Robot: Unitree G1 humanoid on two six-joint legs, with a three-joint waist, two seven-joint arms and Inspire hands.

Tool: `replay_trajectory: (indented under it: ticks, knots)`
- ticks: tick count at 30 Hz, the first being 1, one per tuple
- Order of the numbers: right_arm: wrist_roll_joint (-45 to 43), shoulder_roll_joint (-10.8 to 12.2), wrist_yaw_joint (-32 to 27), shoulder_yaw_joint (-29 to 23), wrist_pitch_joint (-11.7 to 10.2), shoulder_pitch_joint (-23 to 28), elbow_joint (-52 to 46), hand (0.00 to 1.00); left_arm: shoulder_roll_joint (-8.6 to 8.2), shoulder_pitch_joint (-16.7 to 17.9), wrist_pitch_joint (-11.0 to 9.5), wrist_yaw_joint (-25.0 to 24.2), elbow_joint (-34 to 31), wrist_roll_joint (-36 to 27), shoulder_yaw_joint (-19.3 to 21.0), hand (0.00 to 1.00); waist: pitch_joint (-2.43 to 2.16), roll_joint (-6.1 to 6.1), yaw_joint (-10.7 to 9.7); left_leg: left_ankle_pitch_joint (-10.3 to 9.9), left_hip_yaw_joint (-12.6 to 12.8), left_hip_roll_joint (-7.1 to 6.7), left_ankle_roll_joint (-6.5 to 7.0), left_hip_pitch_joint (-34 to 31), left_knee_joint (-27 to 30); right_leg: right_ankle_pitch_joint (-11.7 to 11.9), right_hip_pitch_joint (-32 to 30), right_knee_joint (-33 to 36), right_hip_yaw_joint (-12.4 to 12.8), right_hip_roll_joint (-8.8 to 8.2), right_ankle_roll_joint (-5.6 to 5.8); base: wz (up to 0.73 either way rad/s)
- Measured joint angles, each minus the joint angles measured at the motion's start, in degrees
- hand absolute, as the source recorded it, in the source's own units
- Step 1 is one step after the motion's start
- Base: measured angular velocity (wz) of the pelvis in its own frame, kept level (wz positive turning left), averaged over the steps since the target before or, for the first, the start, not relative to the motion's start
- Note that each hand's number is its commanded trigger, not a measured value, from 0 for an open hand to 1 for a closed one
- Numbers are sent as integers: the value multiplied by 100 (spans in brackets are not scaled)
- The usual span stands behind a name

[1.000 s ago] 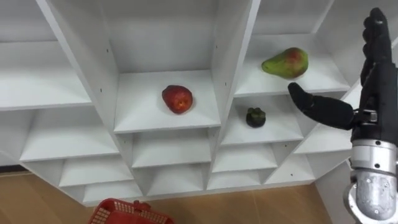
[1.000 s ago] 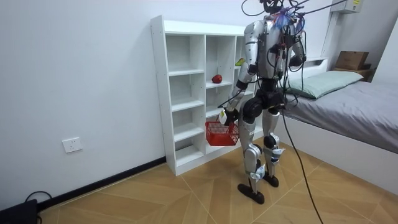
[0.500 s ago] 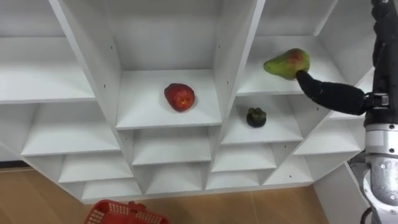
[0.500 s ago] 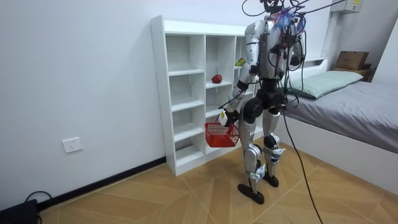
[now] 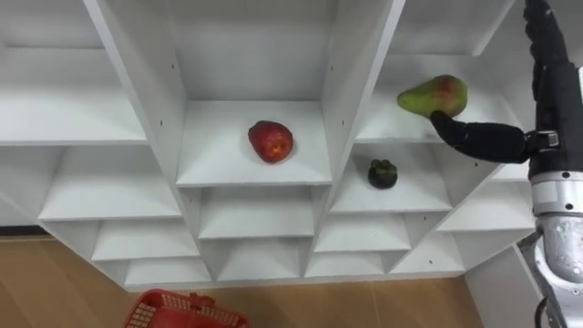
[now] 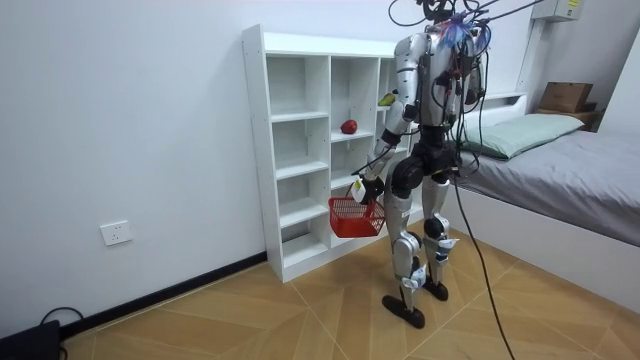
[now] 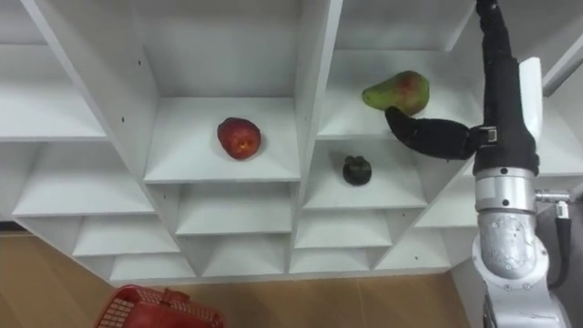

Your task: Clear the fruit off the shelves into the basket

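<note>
Left eye view, closet (image 5: 355, 55) shelves. Pear (image 5: 433, 95): green with a red blush, lying on its side in the upper right compartment, just above the thumb tip (image 5: 443, 121); contact not certain. Probably firm, fairly light, smooth-skinned, apt to roll and to bruise; best taken round the broad belly, not the narrow neck. Right hand (image 5: 547, 100): unclenched, fingers straight and raised beside the pear, thumb stretched out beneath it, grasping nothing. Mangosteen (image 5: 383, 173) below the thumb; apple (image 5: 271, 141) well apart, past the divider. Left hand (image 6: 362, 186) low, curled on red basket (image 6: 352, 215).
</note>
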Motion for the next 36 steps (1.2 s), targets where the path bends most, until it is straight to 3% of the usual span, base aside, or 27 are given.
replay_trajectory:
  ticks: [5,21,29,36]
  knots:
    - [325,0,132,-58,98,-96,357,0,-6,-6,6,3,-6,25,0,100,6,-17,-2,0,-66,-4,0,10,26,0,44,-2,-52,-7,0,6]
    - [800,-2,396,-57,114,-320,666,0,-50,-40,24,2,-5,129,65,100,11,-13,40,2,-77,-9,2,1,71,2,46,14,-85,-20,-3,0]
    - [799,-3,654,-57,155,-857,1258,0,-65,-55,26,-3,-1,128,65,100,19,13,31,3,-66,-9,4,4,78,7,53,24,-261,-53,-7,0]
    - [798,-3,900,-57,180,-906,1263,0,-65,-58,26,5,-4,130,65,100,25,26,34,3,-68,-9,4,-3,77,7,54,23,-397,-72,-7,0]
